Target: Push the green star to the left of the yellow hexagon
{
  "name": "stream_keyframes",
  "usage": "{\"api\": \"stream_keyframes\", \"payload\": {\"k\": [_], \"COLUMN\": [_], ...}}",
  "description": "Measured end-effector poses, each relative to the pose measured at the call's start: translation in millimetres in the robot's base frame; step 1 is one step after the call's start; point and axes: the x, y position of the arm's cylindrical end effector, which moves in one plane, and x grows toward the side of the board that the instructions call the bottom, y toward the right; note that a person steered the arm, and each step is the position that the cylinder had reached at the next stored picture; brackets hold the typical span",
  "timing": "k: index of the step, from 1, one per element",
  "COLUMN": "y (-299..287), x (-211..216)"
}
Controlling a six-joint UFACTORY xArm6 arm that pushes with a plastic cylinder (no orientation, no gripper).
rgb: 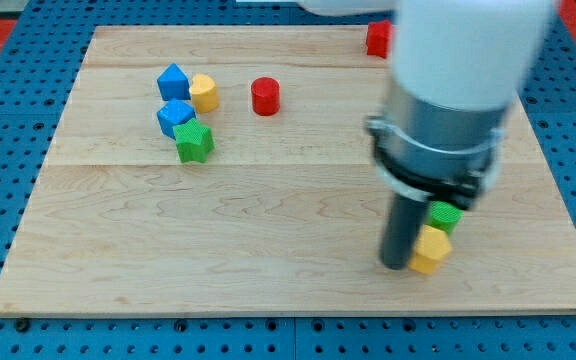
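The green star (195,142) lies at the board's upper left, just below a blue block (175,116). The yellow heart (204,92) sits above and slightly right of the star, next to another blue block (173,80). My tip (397,265) stands at the view's lower right, far from the star, touching the left side of a yellow block (431,249). A green block (444,216) sits just above that yellow block, partly hidden by the rod.
A red cylinder (265,96) stands right of the yellow heart. A red block (377,38) sits at the top edge, partly hidden by the arm. The wooden board (268,240) rests on a blue pegboard surface.
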Motion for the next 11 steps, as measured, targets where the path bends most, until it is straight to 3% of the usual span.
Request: {"api": "stream_keyframes", "payload": {"k": [1, 3, 4, 5, 6, 8, 9, 11], "y": [-14.0, -194.4, -240.5, -261.0, -336.5, -353.8, -302.3, -197.8], "x": [0.0, 0.0, -13.7, -53.9, -81.9, -198.9, -216.6, -116.0]}}
